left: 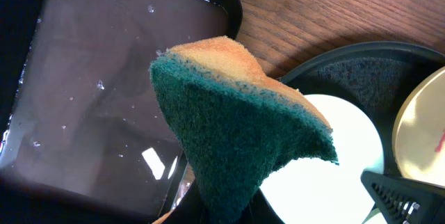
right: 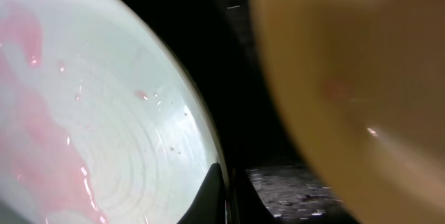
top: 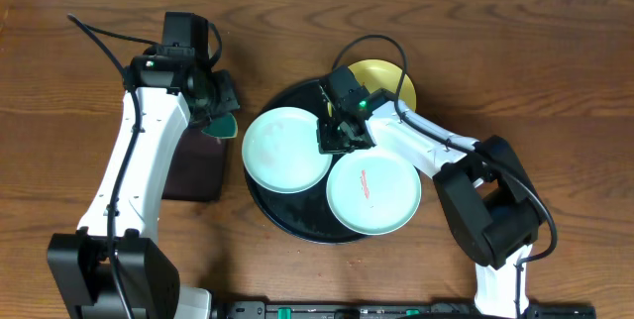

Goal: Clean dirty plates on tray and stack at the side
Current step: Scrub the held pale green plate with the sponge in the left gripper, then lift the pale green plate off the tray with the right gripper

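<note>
Our left tool point(top: 220, 109) clenches the soft sponge point(left: 236, 133); whether the right tool point(top: 342, 133) grips, we cannot tell. Three plates point(top: 287, 150) lie on the black tray point(top: 297, 218) mid-way across the surface; we judge them stiff, wet-slick, best pinched at rims.

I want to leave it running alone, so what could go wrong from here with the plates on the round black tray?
The right pincer sits close to the yellow plate, which reaches past the tray rim; a sideways move could push it off. The mint plate beside that pincer looks wet and pink-smeared, so it may slip in a grasp. The sponge in the left pincer might drip on the wooden table.
</note>
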Controlling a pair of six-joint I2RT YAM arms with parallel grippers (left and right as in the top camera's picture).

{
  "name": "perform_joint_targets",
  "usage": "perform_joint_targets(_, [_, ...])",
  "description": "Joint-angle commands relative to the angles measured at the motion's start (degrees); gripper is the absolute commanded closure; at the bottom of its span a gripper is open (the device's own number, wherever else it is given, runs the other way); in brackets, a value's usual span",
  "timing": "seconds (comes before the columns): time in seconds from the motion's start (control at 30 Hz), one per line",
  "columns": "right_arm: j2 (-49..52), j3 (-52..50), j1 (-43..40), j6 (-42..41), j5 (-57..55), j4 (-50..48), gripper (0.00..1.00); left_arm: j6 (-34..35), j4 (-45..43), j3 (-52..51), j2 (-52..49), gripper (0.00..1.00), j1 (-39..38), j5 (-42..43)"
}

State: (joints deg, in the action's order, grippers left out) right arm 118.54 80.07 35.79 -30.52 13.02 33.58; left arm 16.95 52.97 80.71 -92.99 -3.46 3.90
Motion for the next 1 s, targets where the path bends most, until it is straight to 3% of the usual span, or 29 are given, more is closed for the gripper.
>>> perform_joint_targets(0.0, [-3.30, -0.20, -1.01, 5.27, 5.31, 0.37, 0.99, 0.72, 0.28, 0.00, 0.02, 0.93, 0.28, -0.50])
perform_joint_targets(0.13, [-7.85, -0.20, -1.53, 8.52, 3.32, 2.25, 0.99, 0.72, 0.24, 0.00, 0.02, 0.93, 0.28, -0.50])
perform_joint_targets(0.33, [-13.00, -0.20, -0.33, 9.97, -9.09, 6.34, 0.99, 0.70, 0.26, 0.00, 0.02, 0.93, 0.31, -0.52])
perform_joint_targets(0.97, [-19.65, -0.20, 14.51, 14.53, -57.18, 10.14, 0.99, 0.72, 0.35, -0.02, -0.24, 0.92, 0.28, -0.50])
